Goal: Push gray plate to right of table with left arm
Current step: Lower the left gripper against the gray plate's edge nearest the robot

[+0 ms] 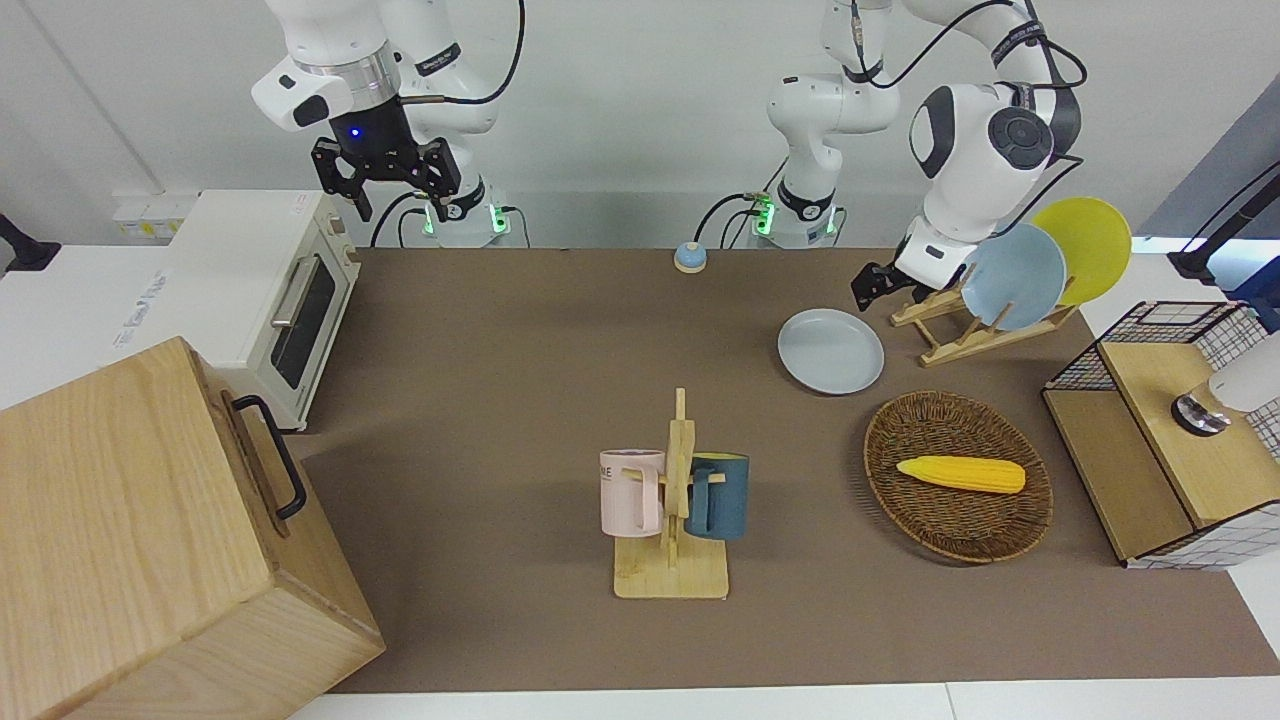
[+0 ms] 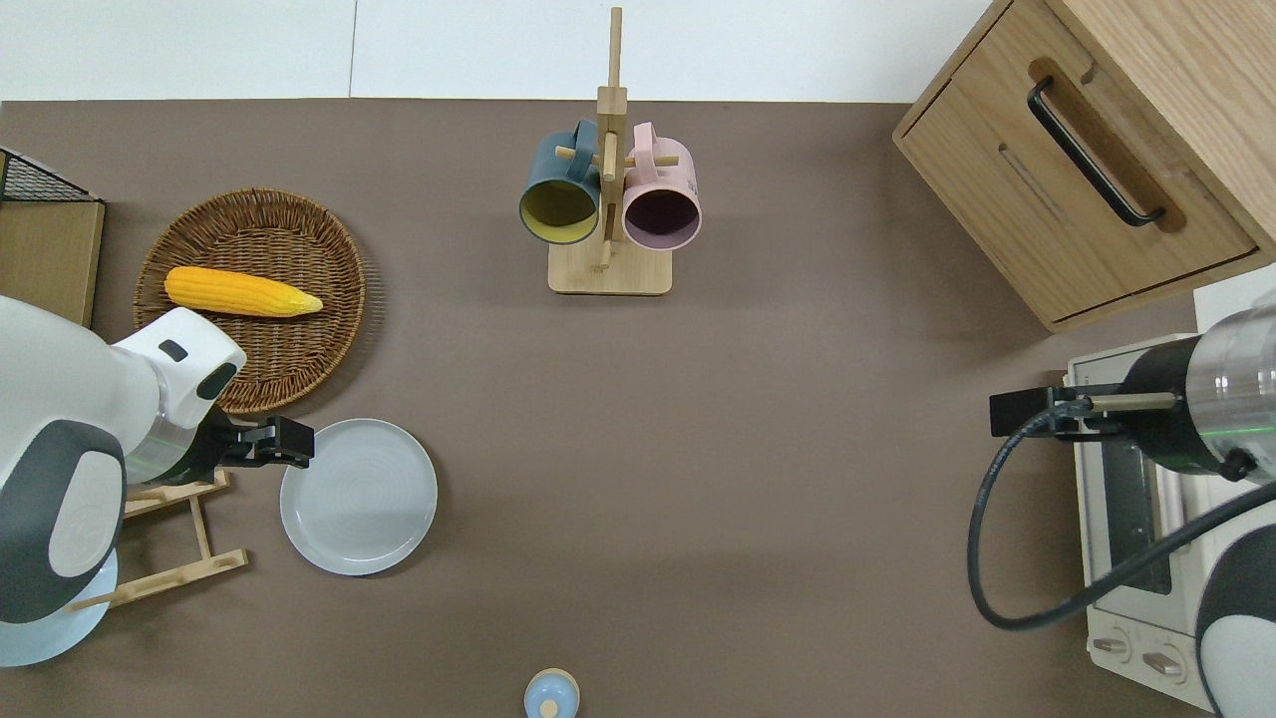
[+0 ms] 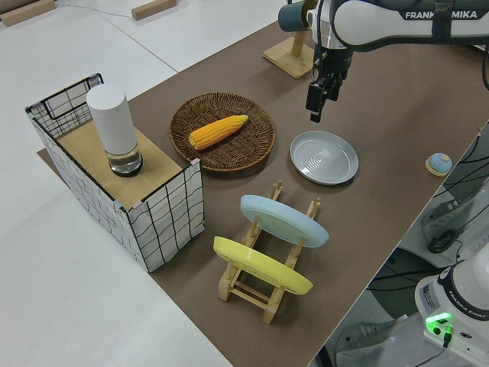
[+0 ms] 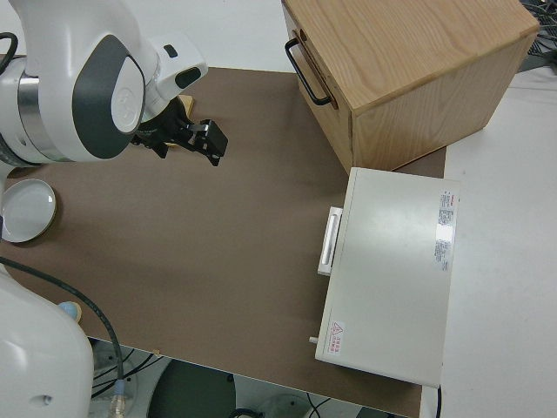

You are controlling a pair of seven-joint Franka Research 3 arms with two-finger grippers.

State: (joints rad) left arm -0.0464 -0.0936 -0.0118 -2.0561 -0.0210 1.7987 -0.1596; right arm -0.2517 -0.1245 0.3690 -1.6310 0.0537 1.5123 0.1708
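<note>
Front view: the gray plate lies flat on the table, toward the left arm's end, closer to the robots' edge. It looks hard, smooth and breakable, so push low on its rim.

Overhead view: the left gripper hangs at the plate's edge. I cannot tell how wide it is; it holds nothing. The right arm is parked.

Left side view: the arm reads "FRANKA".

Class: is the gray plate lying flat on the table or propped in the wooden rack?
Flat: the gray plate lies on the table, beside the rack.
</note>
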